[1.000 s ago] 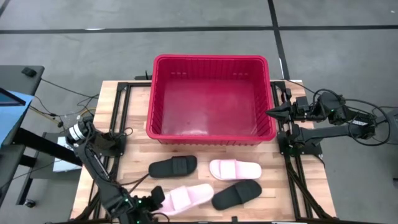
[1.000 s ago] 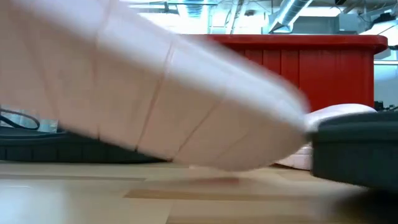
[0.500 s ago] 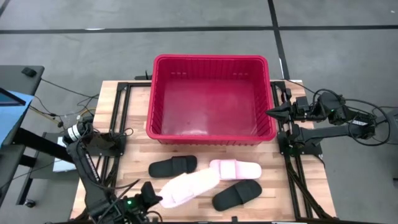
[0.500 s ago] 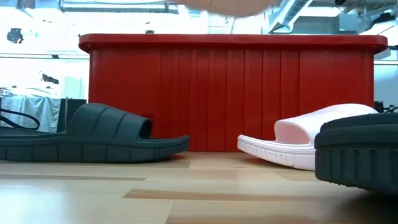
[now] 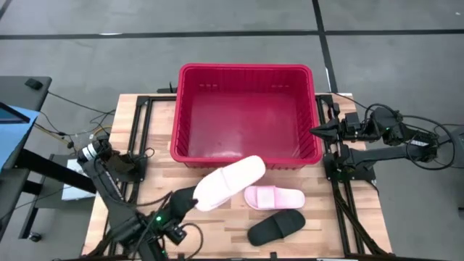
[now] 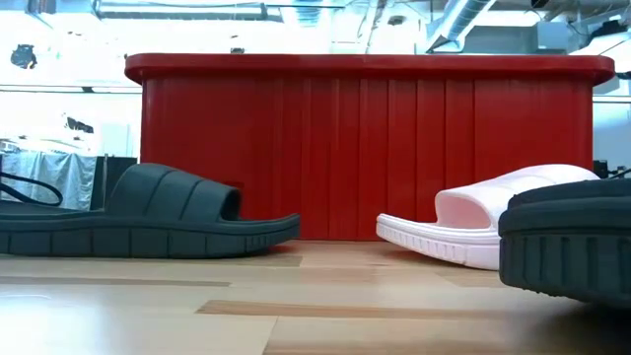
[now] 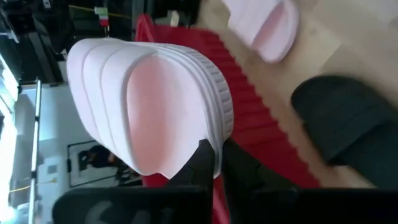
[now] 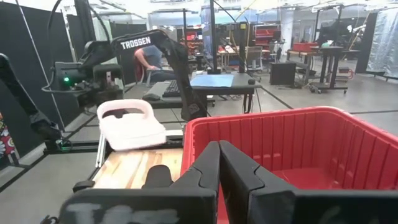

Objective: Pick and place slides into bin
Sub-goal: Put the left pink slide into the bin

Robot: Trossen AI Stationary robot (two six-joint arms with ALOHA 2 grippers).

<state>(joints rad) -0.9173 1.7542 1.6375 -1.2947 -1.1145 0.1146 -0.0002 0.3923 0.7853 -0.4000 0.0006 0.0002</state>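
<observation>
Your left gripper (image 5: pixel 183 206) was positioned at the 7 o'clock area of the table (image 5: pixel 156 138) in the high view, jaws clamped on the rim of a pale pink slide (image 5: pixel 228 183). That slide was held off the table surface, its far end at the near wall of the bin (image 5: pixel 246 70), over the wall's 6 o'clock point. In the left wrist view the same slide (image 7: pixel 149 106) took up the left and middle of the frame, with the dark fingers (image 7: pixel 205 163) pinching its edge.

Your right gripper (image 5: pixel 319 130) waited at the 3 o'clock side of the bin, its fingertips over the rim. In the right wrist view its fingers (image 8: pixel 208 168) sat pressed together with nothing between them.

Slide locations, high view:
1. Second pale pink slide (image 5: pixel 273 196): flat on the table at 6 o'clock of the bin, just beside the raised one.
2. Black slide (image 5: pixel 276 227): at 5 o'clock of the bin, near the table's front edge.
3. Another black slide (image 5: pixel 185 196): mostly hidden under the raised slide and your left gripper.

The low view showed that black slide (image 6: pixel 148 212) and the pink slide (image 6: pixel 483 227) resting on the wood in front of the bin wall.
</observation>
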